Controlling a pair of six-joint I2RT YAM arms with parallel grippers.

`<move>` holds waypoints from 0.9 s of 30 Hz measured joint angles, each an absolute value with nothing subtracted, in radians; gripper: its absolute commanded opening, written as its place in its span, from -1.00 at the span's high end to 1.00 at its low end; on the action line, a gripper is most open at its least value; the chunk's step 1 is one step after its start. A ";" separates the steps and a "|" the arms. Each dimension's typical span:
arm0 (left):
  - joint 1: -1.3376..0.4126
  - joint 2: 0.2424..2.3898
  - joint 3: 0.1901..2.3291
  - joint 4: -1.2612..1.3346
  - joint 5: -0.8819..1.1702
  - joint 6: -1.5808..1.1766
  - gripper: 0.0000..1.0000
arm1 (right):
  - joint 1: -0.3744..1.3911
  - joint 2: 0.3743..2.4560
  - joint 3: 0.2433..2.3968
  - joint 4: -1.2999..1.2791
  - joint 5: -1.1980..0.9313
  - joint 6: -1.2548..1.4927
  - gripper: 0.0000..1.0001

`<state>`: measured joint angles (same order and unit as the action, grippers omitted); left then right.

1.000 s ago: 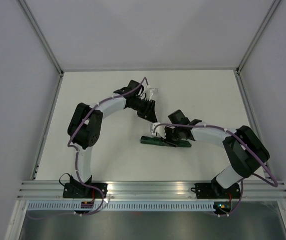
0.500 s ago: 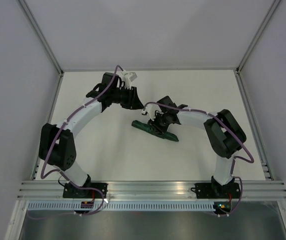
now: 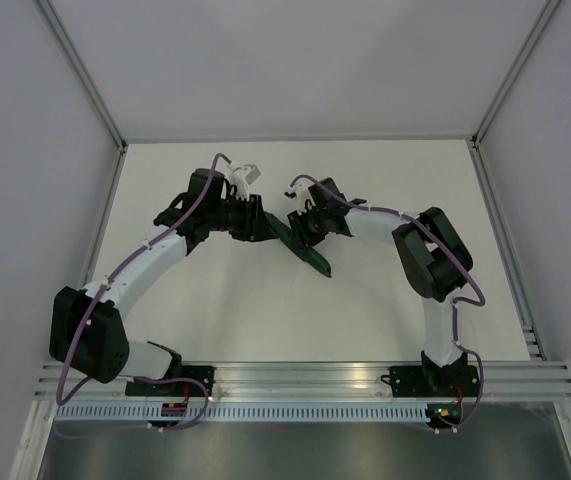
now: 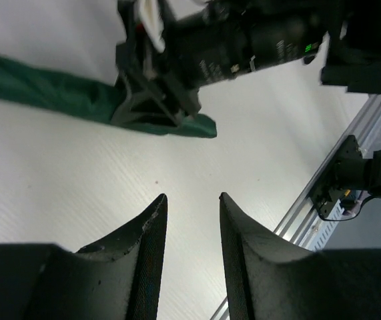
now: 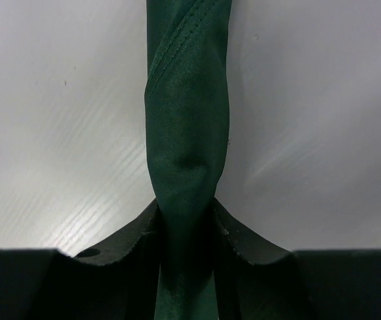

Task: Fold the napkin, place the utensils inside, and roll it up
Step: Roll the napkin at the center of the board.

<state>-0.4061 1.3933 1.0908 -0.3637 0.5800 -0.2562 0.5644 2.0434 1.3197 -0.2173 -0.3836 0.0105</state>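
Note:
The dark green napkin (image 3: 314, 258) is a tight roll lying slantwise on the white table, also seen in the left wrist view (image 4: 40, 88) and the right wrist view (image 5: 187, 113). My right gripper (image 3: 302, 228) is shut on the roll near its middle, with the cloth squeezed between the jaws (image 5: 185, 208). My left gripper (image 3: 257, 221) is open and empty just left of the roll's far end, with bare table between its fingertips (image 4: 191, 198). It sees the right gripper (image 4: 155, 93) clamped on the roll. No utensils show.
White walls with metal corner posts close in the table (image 3: 385, 300) at the back and both sides. An aluminium rail (image 3: 305, 378) with both arm bases runs along the near edge, also showing in the left wrist view (image 4: 340, 170).
The right gripper carried the roll toward the back left, turning it from nearly level to slanting. The left arm swung outward and its gripper rose and moved left.

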 measured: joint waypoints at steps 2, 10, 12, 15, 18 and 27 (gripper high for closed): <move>-0.405 1.380 1.026 -0.338 0.546 -0.284 0.17 | 0.558 2.055 1.325 -0.189 -0.382 0.068 0.20; -0.405 1.435 0.892 -0.216 0.418 -0.413 0.20 | 0.545 2.110 1.374 -0.119 -0.380 0.215 0.19; -0.405 1.501 0.892 -0.156 0.395 -0.445 0.23 | 0.543 2.121 1.386 -0.110 -0.379 0.234 0.18; -0.405 1.601 0.900 -0.106 0.373 -0.487 0.28 | 0.540 2.130 1.397 -0.101 -0.380 0.258 0.17; -0.405 1.700 0.921 -0.069 0.346 -0.526 0.31 | 0.537 2.139 1.407 -0.097 -0.384 0.273 0.17; -0.405 1.848 1.014 0.007 0.284 -0.600 0.43 | 0.530 2.148 1.417 -0.091 -0.399 0.301 0.11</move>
